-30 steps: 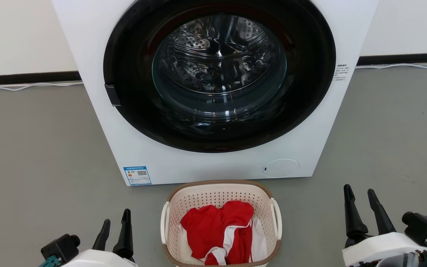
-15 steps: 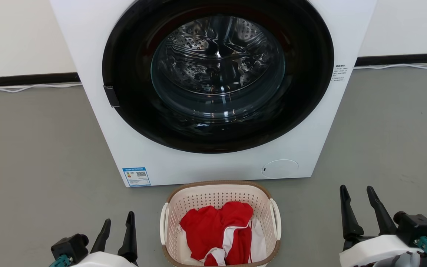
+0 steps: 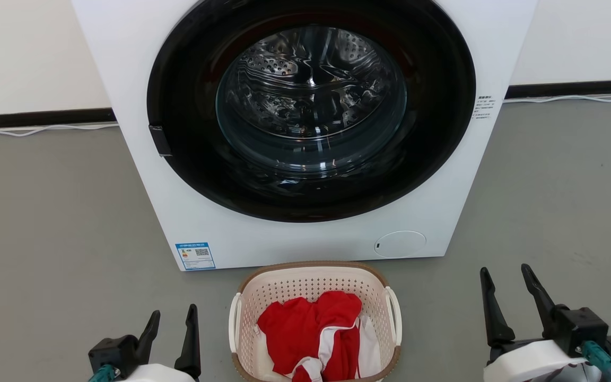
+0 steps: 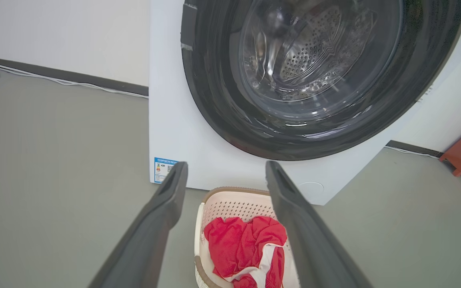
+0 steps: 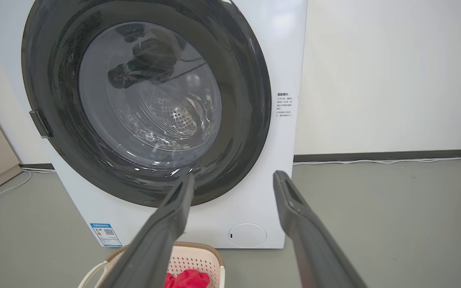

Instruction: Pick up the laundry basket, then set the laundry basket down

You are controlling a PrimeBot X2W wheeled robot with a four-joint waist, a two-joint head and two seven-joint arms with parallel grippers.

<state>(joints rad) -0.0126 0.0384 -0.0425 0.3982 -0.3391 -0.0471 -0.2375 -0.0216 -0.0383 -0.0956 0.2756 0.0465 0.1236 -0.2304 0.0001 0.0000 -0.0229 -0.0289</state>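
Claws nudged inward since earlier (view dipped too), left claw (image 3: 174,312) spread, 9 o'clock of laundry basket (image 3: 311,282), right claw (image 3: 504,271) spread, 3 o'clock, basket on floor (image 3: 61,239), red-and-white cloth (image 3: 305,331) inside.

Left gripper (image 3: 174,312), right gripper (image 3: 504,269): jaws spread wide, empty.

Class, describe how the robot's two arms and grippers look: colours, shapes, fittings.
The left gripper and right gripper each have two long, tapering black fingers, a boxy black housing and a teal connector beside it. Each sits on a smooth, rounded white wrist shell.
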